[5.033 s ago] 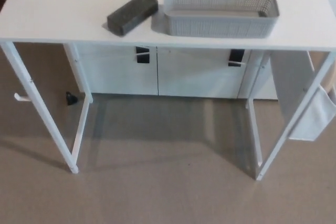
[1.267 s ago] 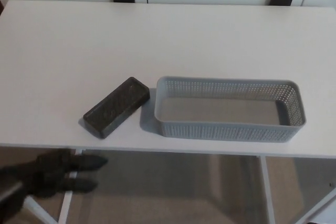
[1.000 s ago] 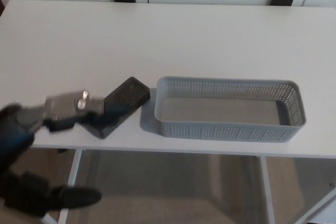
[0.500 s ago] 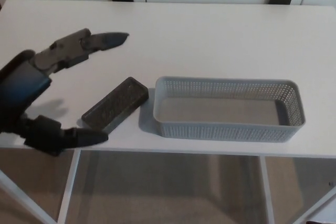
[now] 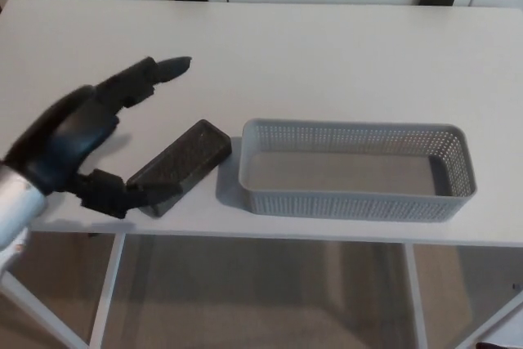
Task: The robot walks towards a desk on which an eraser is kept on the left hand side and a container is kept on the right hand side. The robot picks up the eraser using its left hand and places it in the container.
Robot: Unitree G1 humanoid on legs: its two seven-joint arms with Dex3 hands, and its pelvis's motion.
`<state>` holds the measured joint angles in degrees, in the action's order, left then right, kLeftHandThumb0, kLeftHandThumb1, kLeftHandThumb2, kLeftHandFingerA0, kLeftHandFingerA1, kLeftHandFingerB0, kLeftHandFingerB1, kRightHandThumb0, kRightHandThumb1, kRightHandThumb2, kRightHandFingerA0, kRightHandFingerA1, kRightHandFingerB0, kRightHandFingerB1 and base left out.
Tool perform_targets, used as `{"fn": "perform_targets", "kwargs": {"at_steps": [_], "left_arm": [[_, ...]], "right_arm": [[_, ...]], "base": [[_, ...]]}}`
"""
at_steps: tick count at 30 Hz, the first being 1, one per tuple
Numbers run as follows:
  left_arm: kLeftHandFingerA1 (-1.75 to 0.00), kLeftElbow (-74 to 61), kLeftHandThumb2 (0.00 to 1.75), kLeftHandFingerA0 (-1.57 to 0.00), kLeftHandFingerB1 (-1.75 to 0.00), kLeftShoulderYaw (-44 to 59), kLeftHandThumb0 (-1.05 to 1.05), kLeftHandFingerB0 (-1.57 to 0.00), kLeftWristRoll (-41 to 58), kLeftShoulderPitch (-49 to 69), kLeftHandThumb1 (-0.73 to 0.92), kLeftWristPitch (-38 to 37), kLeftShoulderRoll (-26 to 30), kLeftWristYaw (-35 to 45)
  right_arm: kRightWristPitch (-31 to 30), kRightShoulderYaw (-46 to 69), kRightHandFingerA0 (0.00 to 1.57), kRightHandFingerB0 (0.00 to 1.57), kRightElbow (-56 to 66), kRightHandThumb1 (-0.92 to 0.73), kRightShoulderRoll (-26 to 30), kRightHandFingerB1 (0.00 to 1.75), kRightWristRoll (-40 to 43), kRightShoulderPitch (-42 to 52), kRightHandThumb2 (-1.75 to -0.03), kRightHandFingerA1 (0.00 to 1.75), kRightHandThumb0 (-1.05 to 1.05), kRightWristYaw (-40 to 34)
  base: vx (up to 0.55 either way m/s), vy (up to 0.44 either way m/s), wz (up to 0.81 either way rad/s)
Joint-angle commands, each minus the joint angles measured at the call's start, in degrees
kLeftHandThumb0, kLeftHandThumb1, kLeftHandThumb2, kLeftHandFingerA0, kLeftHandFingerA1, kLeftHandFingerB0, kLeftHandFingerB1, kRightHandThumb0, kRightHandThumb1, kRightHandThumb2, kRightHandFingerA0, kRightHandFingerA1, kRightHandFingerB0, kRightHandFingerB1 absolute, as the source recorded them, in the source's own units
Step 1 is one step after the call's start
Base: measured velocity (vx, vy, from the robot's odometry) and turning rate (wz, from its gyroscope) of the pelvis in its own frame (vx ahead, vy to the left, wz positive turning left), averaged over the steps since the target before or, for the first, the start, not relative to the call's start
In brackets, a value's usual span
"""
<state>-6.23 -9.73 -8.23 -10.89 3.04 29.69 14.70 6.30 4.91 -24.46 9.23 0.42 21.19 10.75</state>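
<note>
Left hand [image 5: 78, 140] has dropped closer, fingers spread wide, thumb now at the near-left end of the eraser [image 5: 180, 166], which lies flat left of the empty basket [image 5: 355, 200]; grasp imminent, not closed.

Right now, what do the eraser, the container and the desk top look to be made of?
The eraser looks like a dark block with a dull, slightly speckled top, perhaps felt or foam; the grain is too fine to tell. The container appears to be grey moulded plastic, matte, its walls perforated with small holes. The desk top looks like smooth white laminate or painted board, with a faint sheen.
</note>
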Motion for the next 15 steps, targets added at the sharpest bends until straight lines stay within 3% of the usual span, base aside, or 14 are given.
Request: {"fn": "perform_targets", "kwargs": {"at_steps": [1,15], "left_arm": [[-0.01,18.7,0.78,0.00,-0.11,-13.4,-0.71,-0.04,-28.8,-7.1,0.44,12.3,-4.8,-19.5],[-0.04,23.2,0.77,0.00,-0.11,-16.9,-0.70,-0.04,-31.4,-9.4,0.43,15.3,-6.7,-22.5]], "right_arm": [[-2.1,0.4,0.37,0.21,1.9,-0.46,1.3,0.51,0.1,0.0,-0.89,0.59,-0.12,-0.1],[-1.1,0.6,0.37,0.22,1.1,-0.45,1.5,0.52,0.1,0.0,-0.89,0.60,-0.14,0.1]], "base": [[0.00,0.000,0.00],[0.00,0.000,0.00]]}}
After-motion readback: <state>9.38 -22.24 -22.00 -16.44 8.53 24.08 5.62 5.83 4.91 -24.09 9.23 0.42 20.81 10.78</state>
